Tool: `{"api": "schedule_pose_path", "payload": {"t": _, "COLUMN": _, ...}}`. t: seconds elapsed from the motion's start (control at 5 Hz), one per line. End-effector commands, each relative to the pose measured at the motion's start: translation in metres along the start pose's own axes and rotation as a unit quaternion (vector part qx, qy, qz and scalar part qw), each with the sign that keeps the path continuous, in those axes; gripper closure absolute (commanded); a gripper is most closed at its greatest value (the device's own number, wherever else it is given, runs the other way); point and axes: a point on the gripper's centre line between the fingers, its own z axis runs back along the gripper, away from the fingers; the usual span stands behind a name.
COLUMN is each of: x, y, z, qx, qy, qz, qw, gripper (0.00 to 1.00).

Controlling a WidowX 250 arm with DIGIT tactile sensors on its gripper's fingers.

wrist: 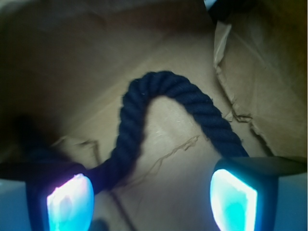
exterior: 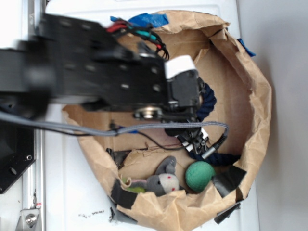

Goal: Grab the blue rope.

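The blue rope (wrist: pixel 166 84) is thick, dark navy and twisted. In the wrist view it lies in an arch on the brown paper floor, and its two legs run down behind my fingertips. My gripper (wrist: pixel 151 199) is open, with the glowing pads (wrist: pixel 70 202) wide apart and the rope's arch and bare paper between them. In the exterior view the gripper (exterior: pixel 195 142) hangs inside the paper-lined bin. Parts of the rope (exterior: pixel 208 100) show on either side of it, and the middle is hidden by the arm.
The crumpled brown paper wall (exterior: pixel 250 96) rings the bin. A green ball (exterior: pixel 199 175) and a grey plush toy (exterior: pixel 161 182) lie at the near side. A grey cable (exterior: pixel 144 127) crosses the bin. Blue tape scraps (exterior: pixel 147 20) sit on the rim.
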Motion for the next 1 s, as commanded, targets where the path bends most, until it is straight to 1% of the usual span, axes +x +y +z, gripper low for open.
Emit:
{"api": "schedule_pose_path", "payload": {"t": 0.0, "x": 0.015, "y": -0.009, "z": -0.010, "qx": 0.005, "qy": -0.020, "qz": 0.017, "qw": 1.000, "gripper": 0.00}}
{"api": "schedule_pose_path", "payload": {"t": 0.2, "x": 0.009, "y": -0.012, "z": -0.013, "qx": 0.030, "qy": -0.009, "qz": 0.053, "qw": 0.998, "gripper": 0.00}}
{"api": "schedule_pose_path", "payload": {"t": 0.4, "x": 0.004, "y": -0.015, "z": -0.007, "qx": 0.043, "qy": 0.031, "qz": 0.073, "qw": 0.996, "gripper": 0.00}}
{"api": "schedule_pose_path", "payload": {"t": 0.6, "x": 0.002, "y": -0.015, "z": -0.011, "qx": 0.048, "qy": 0.037, "qz": 0.097, "qw": 0.993, "gripper": 0.00}}
{"api": "schedule_pose_path", "payload": {"t": 0.8, "x": 0.000, "y": -0.012, "z": -0.026, "qx": 0.055, "qy": 0.050, "qz": 0.094, "qw": 0.993, "gripper": 0.00}}
